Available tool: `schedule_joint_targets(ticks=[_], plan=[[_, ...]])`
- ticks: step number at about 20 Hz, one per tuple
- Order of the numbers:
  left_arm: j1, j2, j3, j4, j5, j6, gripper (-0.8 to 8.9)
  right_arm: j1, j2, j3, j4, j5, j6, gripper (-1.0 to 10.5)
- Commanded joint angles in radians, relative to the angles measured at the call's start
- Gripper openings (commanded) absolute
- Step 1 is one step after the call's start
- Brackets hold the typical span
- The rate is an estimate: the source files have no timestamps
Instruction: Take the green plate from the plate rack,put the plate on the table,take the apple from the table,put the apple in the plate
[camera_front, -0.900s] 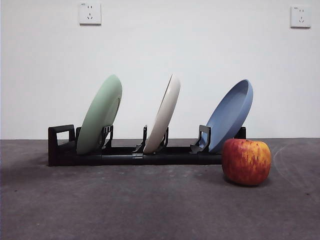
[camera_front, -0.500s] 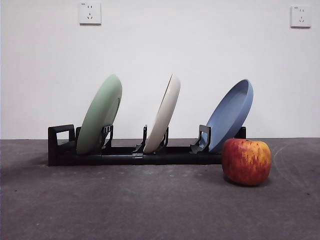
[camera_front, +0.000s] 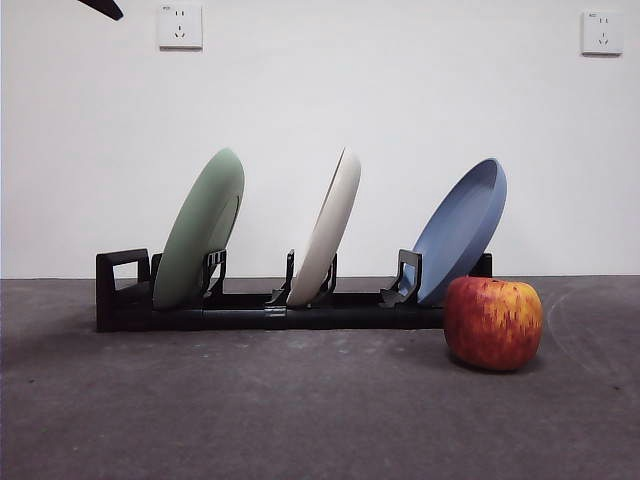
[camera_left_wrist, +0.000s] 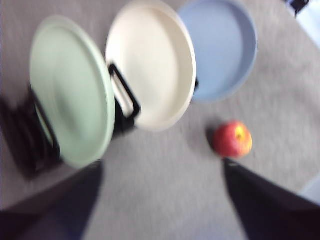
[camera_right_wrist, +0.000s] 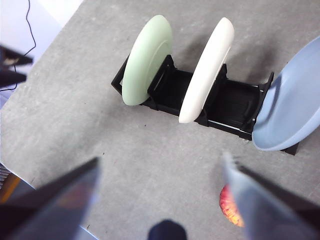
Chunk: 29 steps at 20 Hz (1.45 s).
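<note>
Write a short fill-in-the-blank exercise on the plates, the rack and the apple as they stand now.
1. The long black plastic plate rack holds ____ plates.
2. The pale sage-green round plate stands in the slot nearest the rack's loop ____.
3. The cream-white plate stands between the green plate and the ____ plate.
4. The red-and-yellow apple rests on the dark grey ____.

Missing words: three; handle; blue; table
</note>
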Motion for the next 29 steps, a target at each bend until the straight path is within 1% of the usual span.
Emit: schedule_joint_targets(ticks=[1, 2, 4, 9, 12, 13, 15, 23, 29], plan=[[-0.004, 0.037, 0.025, 0.042, -0.024, -0.026, 4.79, 0.002, 0.005, 0.005, 0.009, 0.002, -0.007, 6.9], [-0.004, 0.062, 0.048, 0.045, -0.042, -0.032, 4.79, 0.002, 0.005, 0.005, 0.009, 0.007, -0.007, 6.9], [-0.004, 0.133, 0.120, 0.040, -0.040, -0.035, 4.78, 0.002, 0.005, 0.005, 0.008, 0.025, -0.007, 6.9], [-0.006, 0.367, 0.382, -0.032, -0.050, -0.035, 4.76, 0.002, 0.005, 0.005, 0.004, 0.035, -0.006, 6.9], [-0.022, 0.475, 0.485, -0.083, -0.152, -0.033, 4.76, 0.002, 0.005, 0.005, 0.004, 0.049, -0.005, 6.9], [-0.026, 0.503, 0.498, -0.084, -0.180, -0.027, 4.76, 0.002, 0.006, 0.005, 0.004, 0.061, -0.005, 6.9], [-0.032, 0.539, 0.498, -0.083, -0.202, -0.018, 4.76, 0.002, 0.010, 0.005, 0.004, 0.065, -0.005, 6.9], [-0.032, 0.665, 0.498, -0.081, -0.213, -0.008, 4.69, 0.001, 0.011, 0.005, 0.005, 0.083, -0.006, 6.9], [-0.032, 0.682, 0.498, -0.055, -0.223, 0.004, 4.67, 0.001, 0.012, 0.005, 0.005, 0.087, -0.007, 6.9]])
